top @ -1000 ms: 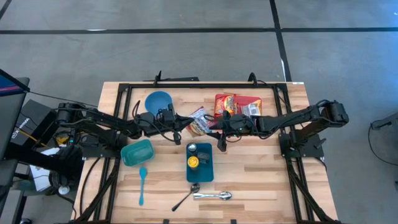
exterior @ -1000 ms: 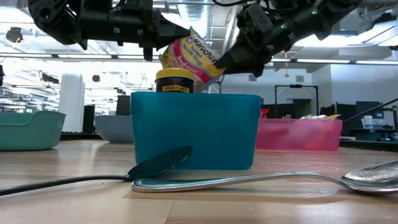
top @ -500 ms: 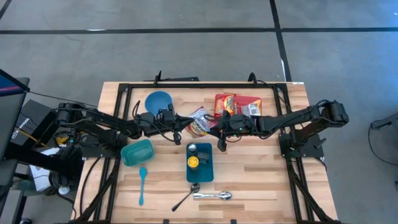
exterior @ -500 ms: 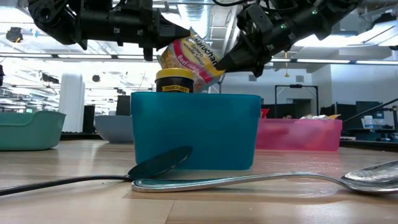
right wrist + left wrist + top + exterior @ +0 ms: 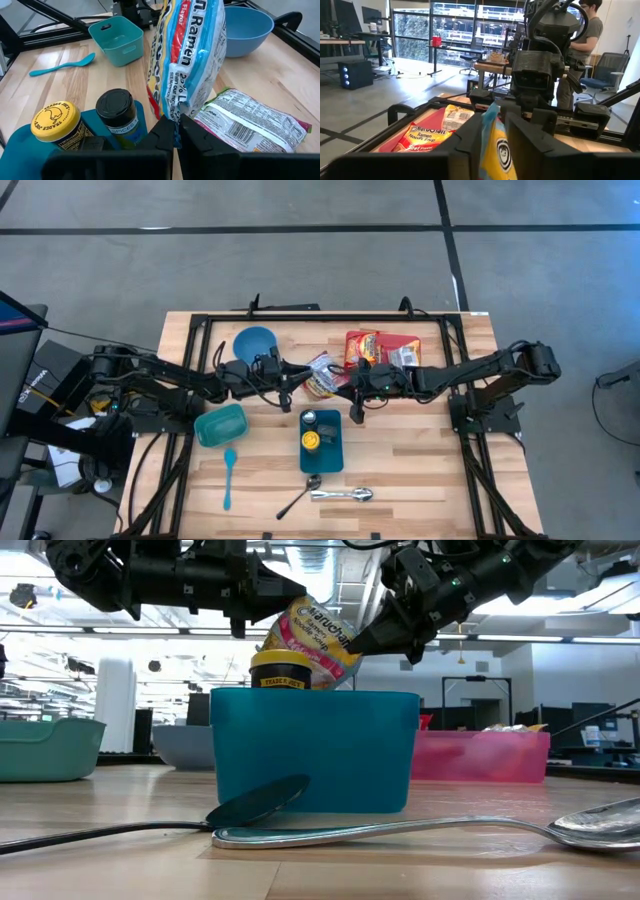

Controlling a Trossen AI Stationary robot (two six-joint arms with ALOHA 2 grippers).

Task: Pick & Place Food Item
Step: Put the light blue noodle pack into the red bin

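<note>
1. Two tools meet at the ramen packet, mid-frame in your high view, held up off the desk.
2. Right tool: your wrist view shows its fingers pinched tight on the packet's edge.
3. Left tool: narrow gap, packet edge between its fingers, contact you cannot tell.
4. Low view: packet hangs above the teal bin, just over the yellow-lidded jar.
5. A second ramen packet lies flat on the desk beside it.
6. Blue bowl sits upper left of centre; spoons lie at lower centre.
</note>
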